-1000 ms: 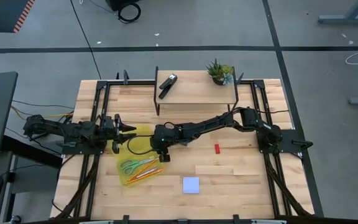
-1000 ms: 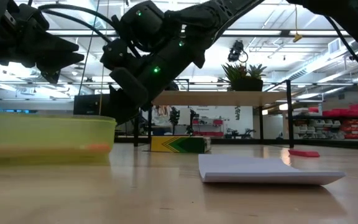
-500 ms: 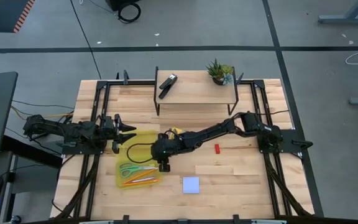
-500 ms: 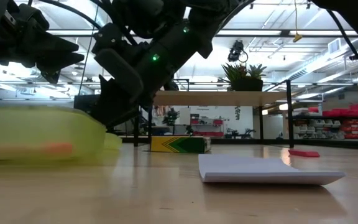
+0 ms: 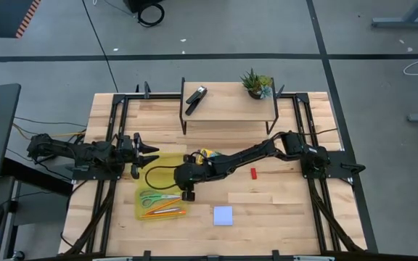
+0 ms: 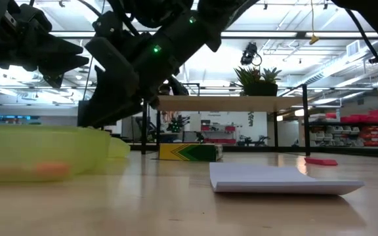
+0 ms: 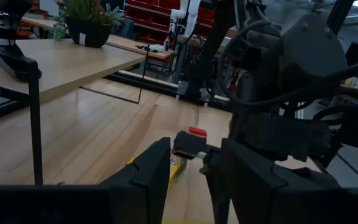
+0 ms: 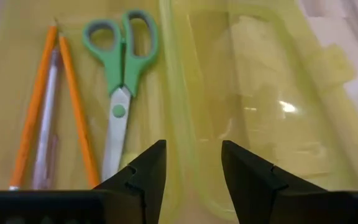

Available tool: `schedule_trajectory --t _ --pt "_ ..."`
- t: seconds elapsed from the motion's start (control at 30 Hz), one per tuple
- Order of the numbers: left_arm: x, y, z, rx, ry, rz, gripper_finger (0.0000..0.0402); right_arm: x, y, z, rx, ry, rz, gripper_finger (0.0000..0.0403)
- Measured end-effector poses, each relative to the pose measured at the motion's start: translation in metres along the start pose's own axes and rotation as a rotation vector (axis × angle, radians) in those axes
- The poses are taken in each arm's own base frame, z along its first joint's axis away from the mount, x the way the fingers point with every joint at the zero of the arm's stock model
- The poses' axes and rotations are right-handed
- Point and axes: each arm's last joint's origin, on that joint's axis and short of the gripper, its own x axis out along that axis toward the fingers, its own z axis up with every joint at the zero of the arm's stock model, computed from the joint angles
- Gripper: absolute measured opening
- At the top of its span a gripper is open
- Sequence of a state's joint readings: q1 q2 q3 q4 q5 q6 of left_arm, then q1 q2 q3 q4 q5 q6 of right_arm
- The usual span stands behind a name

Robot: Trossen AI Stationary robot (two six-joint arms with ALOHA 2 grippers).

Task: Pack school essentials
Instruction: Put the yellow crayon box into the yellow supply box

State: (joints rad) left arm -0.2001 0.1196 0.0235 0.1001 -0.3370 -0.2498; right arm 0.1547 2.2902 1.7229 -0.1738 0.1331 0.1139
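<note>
A clear yellow-green case [image 5: 160,185] lies open on the table's left half. Its tray holds green-handled scissors [image 8: 120,81] and orange pencils [image 8: 73,106]. The empty lid [image 8: 260,99] lies flat beside the tray. My right gripper [image 5: 187,191] reaches over the case from the right and is part open. A crayon box [image 5: 205,154], a red block [image 5: 253,172] and a pale blue note pad [image 5: 223,215] lie flat on the table outside the case. My left gripper [image 5: 149,148] hovers open at the case's far left corner. My right gripper hovers over the raised wall [image 8: 178,134] between the case's tray and its lid, holding nothing. The fingers slant down from the table's right. The case stays flat on the table.
A low wooden shelf [image 5: 227,109] stands at the far side with a black stapler [image 5: 195,99] and a potted plant [image 5: 256,83] on it. Black metal rails [image 5: 115,130] run along both side edges. Free wood lies right of the note pad.
My right gripper has moved toward the table's near edge and rolled at the wrist, still part open. The case has turned with it from slanted to square with the table edges and slid a little toward the near left.
</note>
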Motion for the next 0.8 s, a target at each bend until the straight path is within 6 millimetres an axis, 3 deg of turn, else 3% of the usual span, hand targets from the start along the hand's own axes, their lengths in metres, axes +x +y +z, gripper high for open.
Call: schedule_trajectory --t 0.2,0.47,0.67,0.8 --pt "0.000 0.000 0.000 0.000 0.000 0.000 0.0147 -0.005 -0.016 0.007 -0.076 0.070 -0.091 0.0161" --pt "0.000 0.000 0.000 -0.001 0.000 0.000 0.0148 -0.013 -0.042 0.001 -0.084 0.219 -0.187 0.0161" --pt "0.000 0.000 0.000 0.000 0.002 0.000 0.0153 -0.054 -0.043 0.008 -0.094 0.223 -0.253 0.0162" --pt "0.000 0.000 0.000 0.002 0.006 0.001 0.0149 -0.084 -0.050 -0.003 -0.033 0.188 -0.280 0.0168"
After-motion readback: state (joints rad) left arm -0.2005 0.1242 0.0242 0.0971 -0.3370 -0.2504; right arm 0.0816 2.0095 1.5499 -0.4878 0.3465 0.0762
